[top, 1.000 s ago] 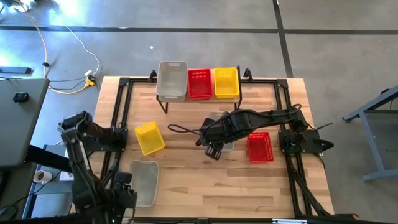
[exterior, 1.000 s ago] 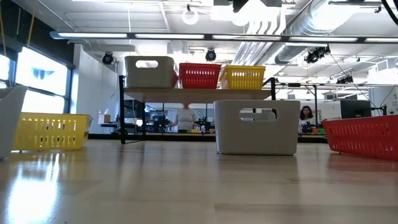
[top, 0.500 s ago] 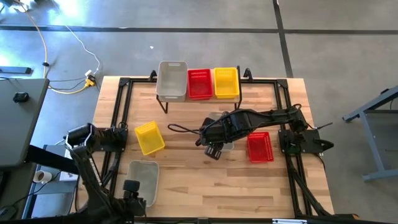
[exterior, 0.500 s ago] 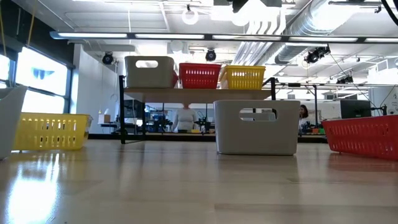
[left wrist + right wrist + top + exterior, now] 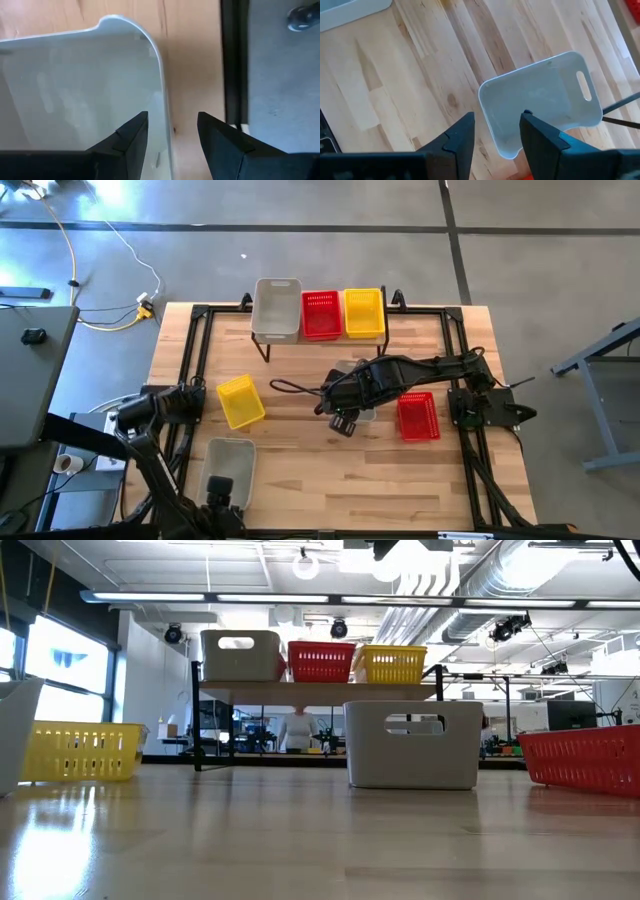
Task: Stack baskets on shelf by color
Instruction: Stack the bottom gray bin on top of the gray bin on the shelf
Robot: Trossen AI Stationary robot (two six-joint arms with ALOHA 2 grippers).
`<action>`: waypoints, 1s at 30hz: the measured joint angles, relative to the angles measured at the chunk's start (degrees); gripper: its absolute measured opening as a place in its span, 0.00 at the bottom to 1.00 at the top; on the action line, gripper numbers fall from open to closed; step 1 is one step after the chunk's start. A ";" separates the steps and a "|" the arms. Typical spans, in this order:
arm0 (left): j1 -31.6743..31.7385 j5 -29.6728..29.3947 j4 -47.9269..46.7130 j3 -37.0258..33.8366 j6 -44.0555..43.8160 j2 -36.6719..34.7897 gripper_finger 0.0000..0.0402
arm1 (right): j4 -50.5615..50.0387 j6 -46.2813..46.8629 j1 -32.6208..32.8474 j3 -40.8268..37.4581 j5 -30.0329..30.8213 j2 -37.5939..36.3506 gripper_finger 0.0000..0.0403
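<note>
Right gripper (image 5: 495,132) hangs parted astride the near wall of a grey basket (image 5: 540,100) mid-table, left gripper (image 5: 170,137) parted astride the rim of another grey basket (image 5: 75,85) at the front-left edge, shelf (image 5: 262,337) at back holding grey, red, yellow baskets, wooden tabletop (image 5: 300,480).

The left arm has swung down to the counter's near left corner; its tool (image 5: 219,492) now sits at the near end of the grey basket (image 5: 232,463) there.
</note>
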 joint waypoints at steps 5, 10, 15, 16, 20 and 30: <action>0.28 0.43 -0.01 -0.02 -0.38 2.35 0.40 | 0.00 -0.58 0.00 0.00 0.00 0.00 0.35; 0.33 1.09 0.13 -0.04 -1.48 2.99 0.36 | -0.02 -0.60 0.00 0.00 0.00 0.00 0.35; 0.41 1.50 0.42 -0.04 -2.15 2.99 0.20 | -0.06 -0.96 0.00 0.00 -0.02 0.00 0.35; 0.40 1.73 0.42 -0.04 -2.17 2.99 0.16 | -0.15 -1.26 0.00 0.00 -0.04 0.00 0.35; 0.44 2.43 0.81 -0.04 -3.16 2.99 0.02 | -0.75 -2.11 0.00 0.00 -0.45 0.00 0.35; 0.77 2.69 1.22 3.77 -6.45 2.69 0.01 | -2.57 -2.77 0.00 -0.02 -0.72 -1.50 0.35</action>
